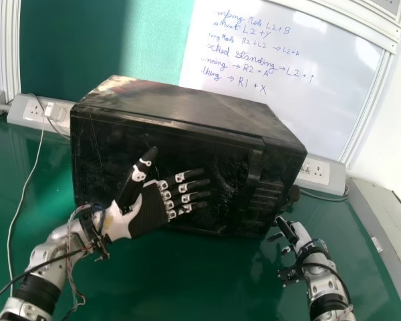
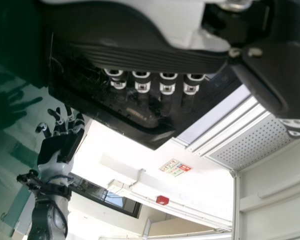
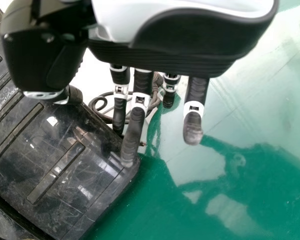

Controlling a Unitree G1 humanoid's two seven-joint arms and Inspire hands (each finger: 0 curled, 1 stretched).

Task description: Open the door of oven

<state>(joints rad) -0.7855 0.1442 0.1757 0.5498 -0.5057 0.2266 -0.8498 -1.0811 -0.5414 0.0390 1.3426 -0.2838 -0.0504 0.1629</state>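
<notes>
One oven (image 1: 180,103), door (image 1: 107,154) shut, table (image 1: 187,281) beneath, whiteboard (image 1: 307,87) behind. Left hand (image 1: 147,212) before oven's front, fingers straight, empty; contact unclear. Right hand (image 1: 298,234) near oven's right front corner, fingers loosely extended, empty.

White whiteboard (image 1: 281,87) behind green table (image 1: 187,281)

The left hand (image 1: 148,208) is blocking some of the oven (image 1: 107,154). Between it and the right hand (image 1: 302,234), room is showing over the table (image 1: 214,274) for passing.
</notes>
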